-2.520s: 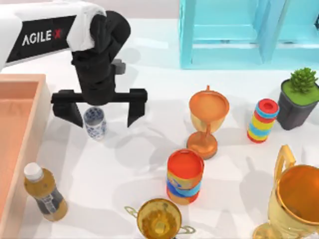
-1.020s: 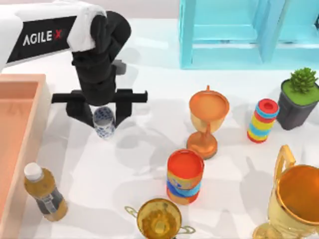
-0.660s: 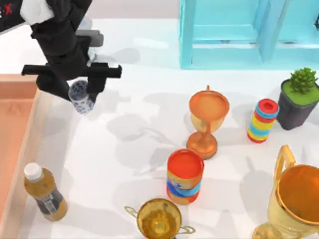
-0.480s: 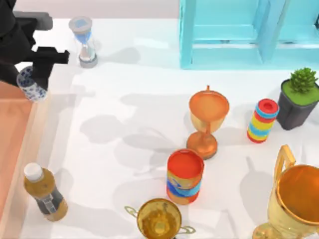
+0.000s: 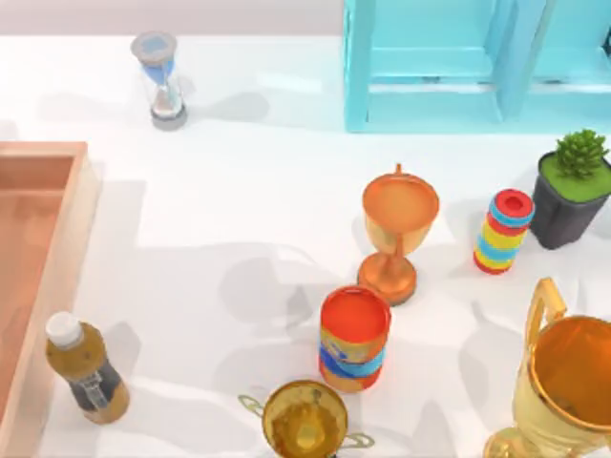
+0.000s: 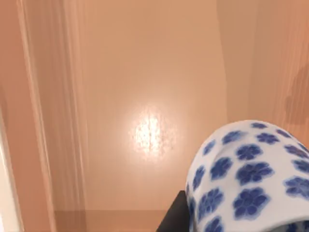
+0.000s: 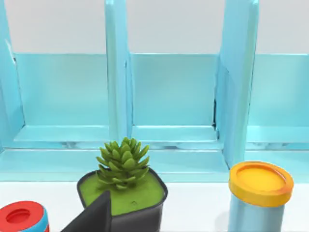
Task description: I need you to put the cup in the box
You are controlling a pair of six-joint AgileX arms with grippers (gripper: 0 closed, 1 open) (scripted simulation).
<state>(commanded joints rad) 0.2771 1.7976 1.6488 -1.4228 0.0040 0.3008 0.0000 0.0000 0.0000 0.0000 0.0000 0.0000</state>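
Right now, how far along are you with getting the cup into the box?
Done: the cup is off the table, and in the left wrist view it hangs over the box floor. In hand: the carry, a dark finger beside the cup. Left: lower and release it.

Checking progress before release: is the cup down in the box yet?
Not yet. In the left wrist view the cup is held above the box floor, against a dark finger.

A black, flat-sided left end effector finger [image 6: 177,217] and a dark grey, pointed right finger [image 7: 94,215].
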